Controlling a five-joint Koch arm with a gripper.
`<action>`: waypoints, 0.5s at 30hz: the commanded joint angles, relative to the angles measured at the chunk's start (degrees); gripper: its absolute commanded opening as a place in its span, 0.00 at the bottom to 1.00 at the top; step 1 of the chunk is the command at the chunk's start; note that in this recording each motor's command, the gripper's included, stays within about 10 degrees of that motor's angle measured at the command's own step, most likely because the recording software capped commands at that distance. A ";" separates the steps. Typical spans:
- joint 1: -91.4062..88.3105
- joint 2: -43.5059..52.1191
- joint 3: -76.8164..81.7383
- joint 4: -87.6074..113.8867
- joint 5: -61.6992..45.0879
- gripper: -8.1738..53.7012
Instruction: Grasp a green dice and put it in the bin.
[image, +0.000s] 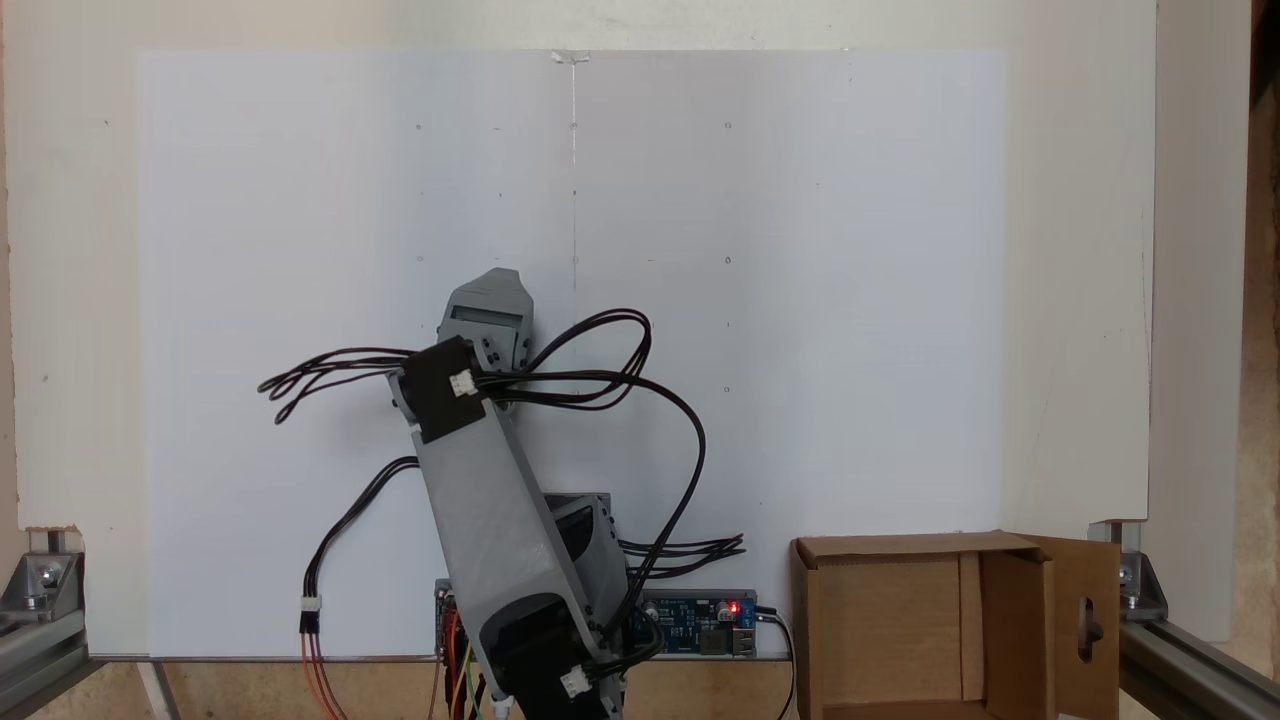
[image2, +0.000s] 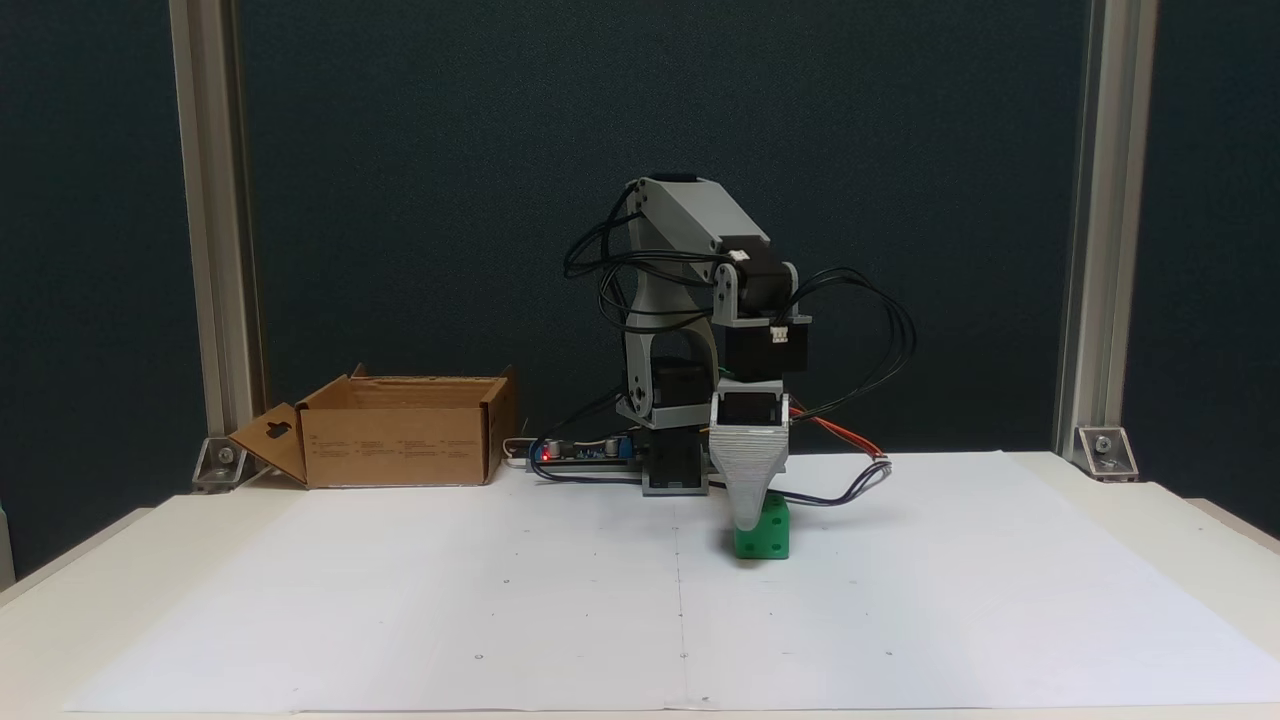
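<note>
In a fixed view from the front, the green dice (image2: 768, 536) rests on the white paper, right of the sheet's centre line. My gripper (image2: 750, 518) points straight down onto it. A grey ribbed jaw covers the dice's upper left part, and the other jaw lies behind it, so the gap between them is hidden. From above, the gripper (image: 487, 312) hides the dice beneath it. The bin (image2: 395, 450), a brown cardboard box with upright flaps, stands at the back left of the table; from above the bin (image: 806, 630) is at the lower right.
A white paper sheet (image2: 450, 600) covers most of the table. Black cables (image2: 880, 340) loop out from the arm. A blue circuit board (image: 700, 618) with a red light sits by the arm's base. Aluminium frame posts (image2: 1085, 250) stand at the back corners.
</note>
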 joint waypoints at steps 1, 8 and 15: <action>-0.79 -0.35 -0.70 -0.88 3.69 0.83; -1.14 -2.29 -0.70 -2.11 3.78 0.83; -1.67 -3.96 -0.70 -2.46 4.13 0.81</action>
